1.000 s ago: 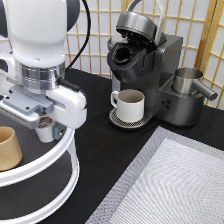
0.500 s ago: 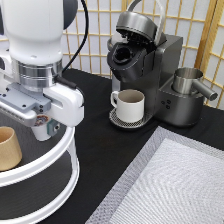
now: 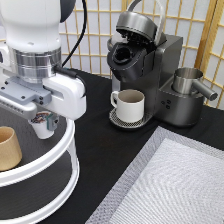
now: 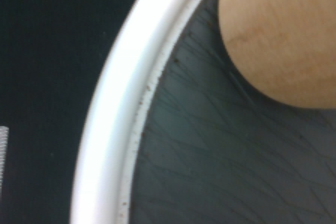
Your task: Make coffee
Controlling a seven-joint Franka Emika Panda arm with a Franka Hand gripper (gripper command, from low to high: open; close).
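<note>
A: Start at the exterior view's left; what sits there?

B: A plain tan cup (image 3: 9, 148) stands on the upper tier of a round white-rimmed stand (image 3: 64, 150) with dark mesh shelves; the wrist view shows that same cup (image 4: 289, 50) close against the white rim (image 4: 124, 125).

A: And the arm?

B: It hangs over the stand; the pincer (image 3: 44, 125) is below the white hand, just right of the tan cup and apart from it; it is clamped on the coffee (image 3: 44, 123), a small white pod whose brown-and-red top peeps out under the hand; the pod hangs above the upper tier near the rim; whether it touches the mesh I cannot tell.

A: Further right?

B: The black table (image 3: 115, 155) runs on to a white mug (image 3: 130, 105) with a handle, standing on the round drip tray of the coffee machine (image 3: 150, 65); the machine's lid is tipped up, the pod chamber open; at its right side sits a steel jug (image 3: 190, 82); a grey woven mat (image 3: 175, 185) fills the exterior view's bottom right.
</note>
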